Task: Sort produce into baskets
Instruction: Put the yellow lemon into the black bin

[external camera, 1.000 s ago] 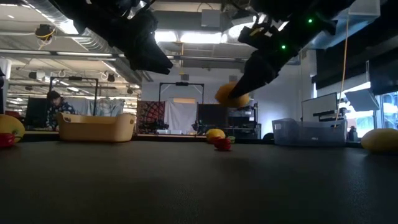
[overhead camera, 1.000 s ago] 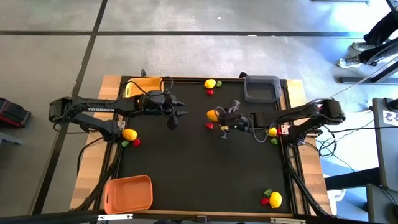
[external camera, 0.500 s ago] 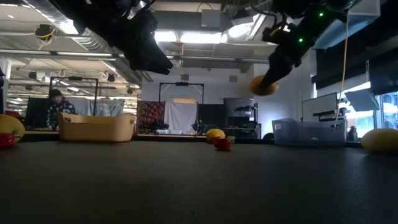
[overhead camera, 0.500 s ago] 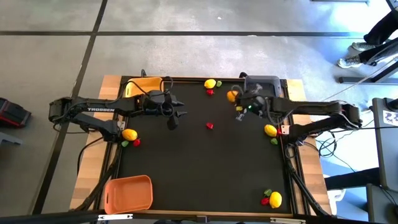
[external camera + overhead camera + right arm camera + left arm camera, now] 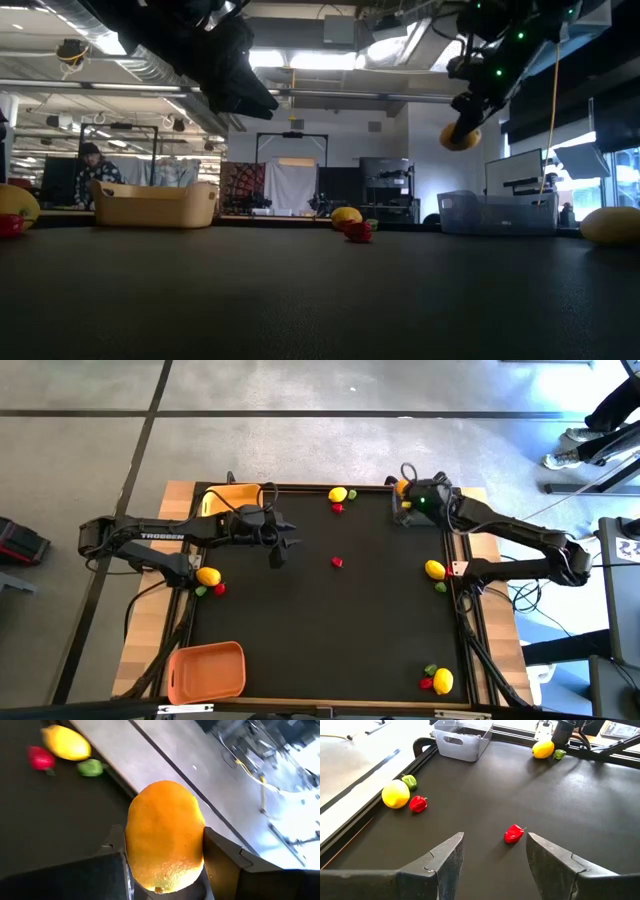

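The surface (image 5: 320,640) is a black mat framed in pale wood. A yellow basket (image 5: 226,498) sits at its far left corner, a grey basket (image 5: 420,512) at the far right, an orange basket (image 5: 206,670) at the near left. Lemons with red and green pieces lie in small clusters along the edges, and one red piece (image 5: 337,562) lies alone near the middle.

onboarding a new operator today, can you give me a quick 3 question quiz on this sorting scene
1. True or false: the right gripper holds a lemon in its jaws.
2. Which basket does that gripper hang over? A) orange basket B) grey basket C) yellow basket
3. Fill in: the lone piece on the mat ahead of the left gripper is a ___ piece.

Key: 1 false; 2 B; 3 red.
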Motion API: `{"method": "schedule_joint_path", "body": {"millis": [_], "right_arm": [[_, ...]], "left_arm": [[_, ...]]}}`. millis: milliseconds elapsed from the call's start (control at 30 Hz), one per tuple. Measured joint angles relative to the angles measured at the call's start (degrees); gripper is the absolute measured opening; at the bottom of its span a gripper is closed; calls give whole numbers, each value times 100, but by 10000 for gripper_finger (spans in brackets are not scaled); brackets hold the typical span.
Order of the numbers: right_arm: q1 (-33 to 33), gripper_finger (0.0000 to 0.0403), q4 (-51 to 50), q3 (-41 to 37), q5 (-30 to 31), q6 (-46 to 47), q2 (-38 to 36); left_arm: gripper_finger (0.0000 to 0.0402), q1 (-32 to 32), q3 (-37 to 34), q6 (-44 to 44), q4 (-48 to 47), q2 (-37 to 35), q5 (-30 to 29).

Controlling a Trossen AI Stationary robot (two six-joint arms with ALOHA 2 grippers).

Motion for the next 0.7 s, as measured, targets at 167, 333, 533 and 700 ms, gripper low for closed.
{"method": "schedule_joint_path", "body": {"millis": [167, 333, 533, 700], "right_arm": [[-564, 136, -5, 0, -210, 12, 10], [-1085, 136, -32, 0, -633, 207, 10], [-1592, 136, -35, -1, -879, 529, 10], [-1954, 136, 113, -162, -1102, 929, 11]], "left_arm": [[208, 0, 0, -29, -2, 0, 0], [208, 0, 0, -29, -4, 0, 0], [208, 0, 0, -34, -3, 0, 0], [208, 0, 0, -64, -2, 0, 0]]}}
